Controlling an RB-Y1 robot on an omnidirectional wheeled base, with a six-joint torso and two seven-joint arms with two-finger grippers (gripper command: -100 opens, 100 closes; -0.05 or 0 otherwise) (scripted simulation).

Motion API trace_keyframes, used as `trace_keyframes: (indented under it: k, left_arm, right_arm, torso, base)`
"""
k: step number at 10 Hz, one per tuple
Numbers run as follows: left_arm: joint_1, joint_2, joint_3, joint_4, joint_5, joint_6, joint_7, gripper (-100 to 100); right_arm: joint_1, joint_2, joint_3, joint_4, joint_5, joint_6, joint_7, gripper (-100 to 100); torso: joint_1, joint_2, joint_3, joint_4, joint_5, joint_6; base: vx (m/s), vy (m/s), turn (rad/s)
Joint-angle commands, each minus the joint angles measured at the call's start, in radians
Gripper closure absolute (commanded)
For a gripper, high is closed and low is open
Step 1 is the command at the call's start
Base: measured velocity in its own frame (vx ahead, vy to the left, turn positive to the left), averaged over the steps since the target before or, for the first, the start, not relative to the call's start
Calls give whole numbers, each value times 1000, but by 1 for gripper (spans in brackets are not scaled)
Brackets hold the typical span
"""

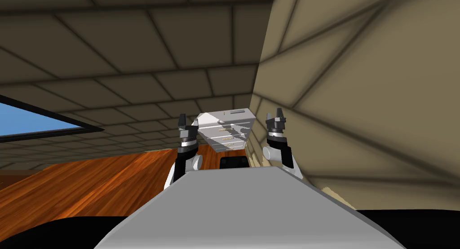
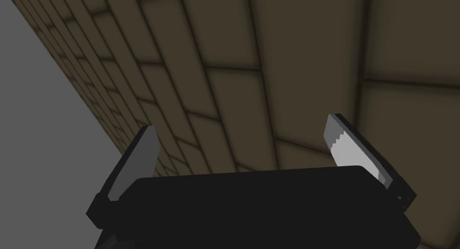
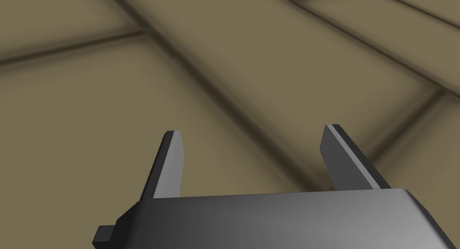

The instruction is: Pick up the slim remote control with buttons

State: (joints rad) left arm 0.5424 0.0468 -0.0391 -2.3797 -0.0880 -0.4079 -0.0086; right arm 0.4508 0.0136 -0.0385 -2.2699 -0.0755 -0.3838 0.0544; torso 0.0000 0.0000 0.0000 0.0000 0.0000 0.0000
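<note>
Your left gripper [image 1: 183, 121] and right gripper [image 1: 279, 116] stood raised, each spread wide with nothing between its fingers, either side of a grey drawer cabinet [image 1: 227, 131] by the tan tiled wall [image 1: 359, 80]. A small grey slab [image 1: 236, 112] lay on the cabinet's top; whether that was the remote, you couldn't tell.

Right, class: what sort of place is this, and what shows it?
Likely a room in a house: a light grey chest of drawers by tan tiled walls, a glossy orange-brown wooden floor, a window showing blue sky.
</note>
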Motion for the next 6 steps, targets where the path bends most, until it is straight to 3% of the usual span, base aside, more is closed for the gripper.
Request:
trace_keyframes:
  k: [1, 6]
  left_arm:
    - [0, 0, 0, 0, 0, 0, 0, 0]
    - [0, 0, 0, 0, 0, 0, 0, 0]
  right_arm:
    - [11, -39, 1, 19, 5, -11, -2, -100]
    - [66, -176, 6, 121, 33, -77, -13, -100]
  torso:
    - [0, 0, 0, 0, 0, 0]
    - [4, 7, 4, 2, 1, 0]
  base:
    - [-21, 18, 51]
    - [-103, 71, 77]
